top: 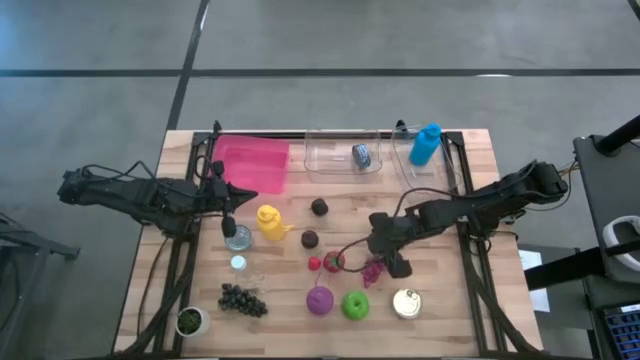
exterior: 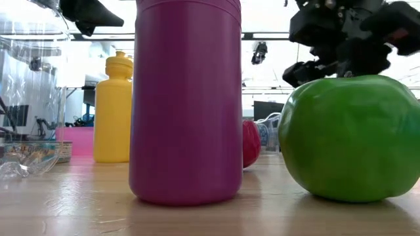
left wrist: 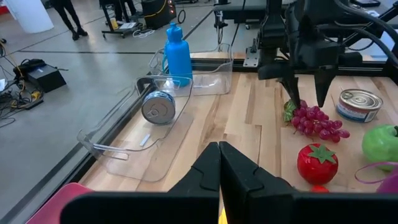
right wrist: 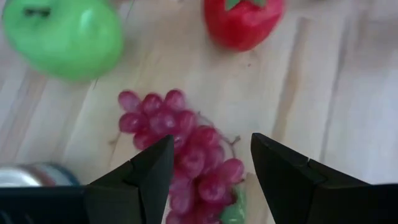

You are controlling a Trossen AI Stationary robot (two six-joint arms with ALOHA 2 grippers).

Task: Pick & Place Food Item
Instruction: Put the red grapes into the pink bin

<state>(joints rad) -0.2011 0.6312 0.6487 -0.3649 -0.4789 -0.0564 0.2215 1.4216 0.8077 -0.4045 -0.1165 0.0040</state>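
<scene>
A bunch of red grapes point(top: 372, 270) point(left wrist: 318, 122) point(right wrist: 186, 149) with a green leaf at its stem end lies flat on the wooden table, right of the middle. My right gripper point(top: 385, 265) point(left wrist: 306, 99) point(right wrist: 211, 142) is open and points down over the bunch. Its two fingers stand on either side of the stem end, just above it, touching nothing. My left gripper point(top: 228, 222) point(left wrist: 219, 149) is shut and empty, waiting above the table's left half next to the yellow bottle point(top: 269, 221).
Close around the grapes are a red strawberry point(top: 333, 262) point(right wrist: 242, 22), a green apple point(top: 355, 305) point(right wrist: 62, 37), a tin can point(top: 406, 303) and a purple bottle point(top: 319, 299). At the far edge stand a pink bin point(top: 255, 165), a clear bin point(top: 345, 152) and a blue bottle point(top: 425, 145).
</scene>
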